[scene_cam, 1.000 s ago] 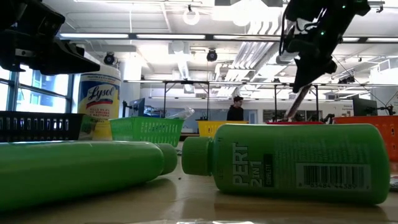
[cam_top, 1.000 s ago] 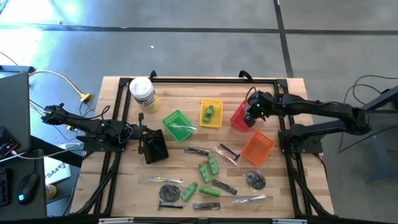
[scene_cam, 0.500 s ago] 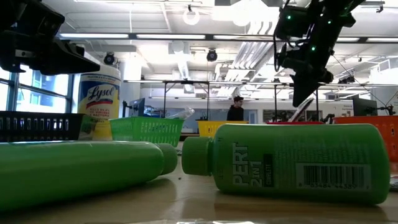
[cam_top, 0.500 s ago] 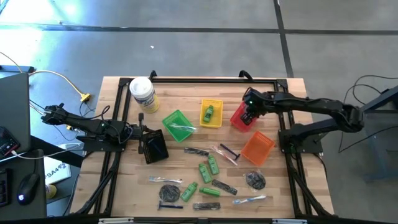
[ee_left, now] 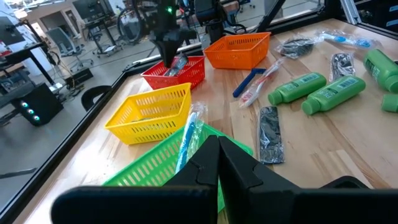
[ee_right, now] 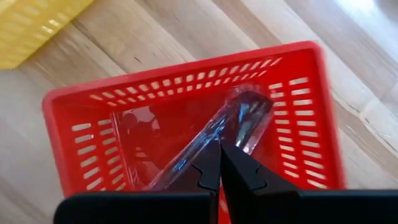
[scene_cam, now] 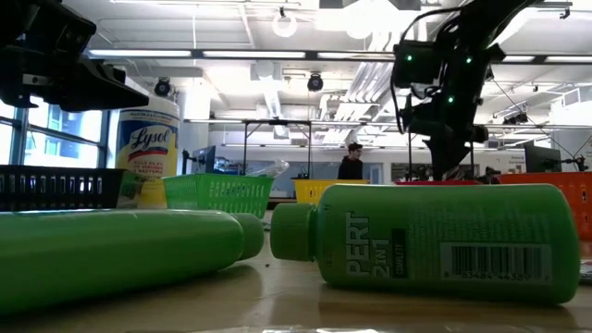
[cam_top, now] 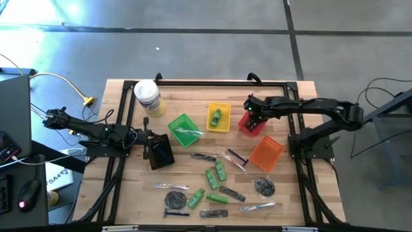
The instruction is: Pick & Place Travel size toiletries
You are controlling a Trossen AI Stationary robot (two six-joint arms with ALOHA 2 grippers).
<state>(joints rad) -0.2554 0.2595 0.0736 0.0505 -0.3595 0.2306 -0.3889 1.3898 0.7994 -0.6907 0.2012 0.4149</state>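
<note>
On the left of the tabletop (cam_top: 129, 193) I have the left gripper (cam_top: 149, 140) parked by the black basket (cam_top: 159, 153), fingers pressed together and holding nothing. Moving right, the green basket (cam_top: 183, 129) carries a clear-wrapped piece, the yellow basket (cam_top: 218, 117) a small green bottle (cam_top: 216, 116). More travel size toiletries (cam_top: 217, 187) lie loose toward the front edge: green bottles, wrapped sticks, a dark disc.

Further right, my right gripper (ee_right: 215, 167) hangs over the red basket (ee_right: 298, 124), fingers shut on the end of a clear-wrapped toiletry piece (ee_right: 239, 121) that slopes down into it. My read is that I am placing it. To do this well I would lower until the far end rests on the basket floor, keep centred between the walls, then open and lift straight up so the wrapper does not drag out.

What I cannot make out: what the wrapper contains, whether its lower end touches bottom, and the dark shape beside it in the basket. From table height the green bottles block the red basket almost entirely.
</note>
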